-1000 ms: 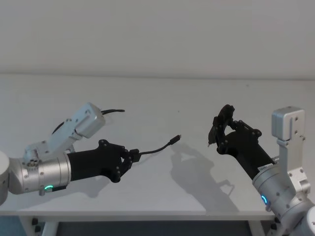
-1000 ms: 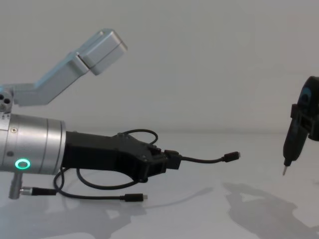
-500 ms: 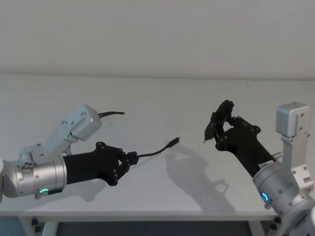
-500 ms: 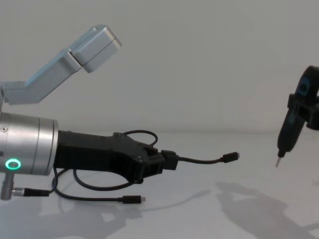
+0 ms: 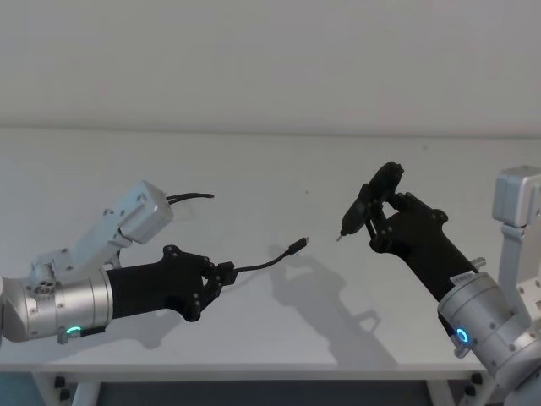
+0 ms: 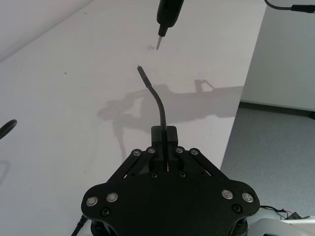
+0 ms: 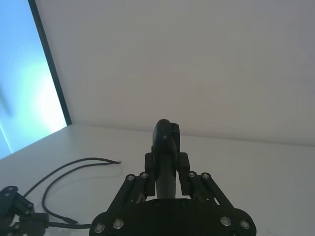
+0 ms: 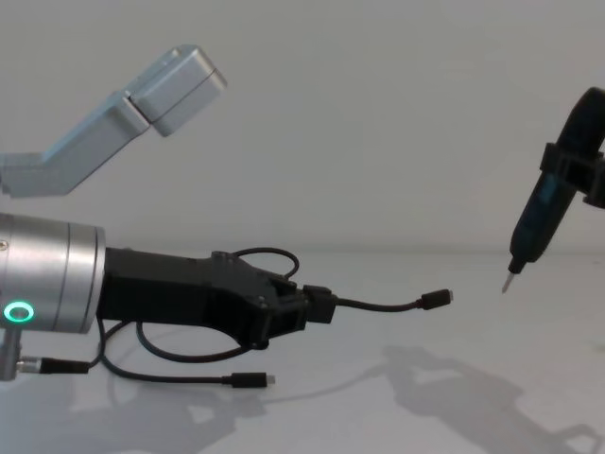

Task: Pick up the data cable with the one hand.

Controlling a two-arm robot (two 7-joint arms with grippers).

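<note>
Head view, white table (image 5: 254,173), grey wall (image 5: 270,59), data cable (image 5: 264,263) in left jaws

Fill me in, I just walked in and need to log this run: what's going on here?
The left gripper is shut on the data cable near one end, holding that plug out in the air above the white table; the rest of the cable lies looped on the table. The right gripper, raised opposite, is clamped on a slim black tool whose tip points toward the plug without touching it.
</note>
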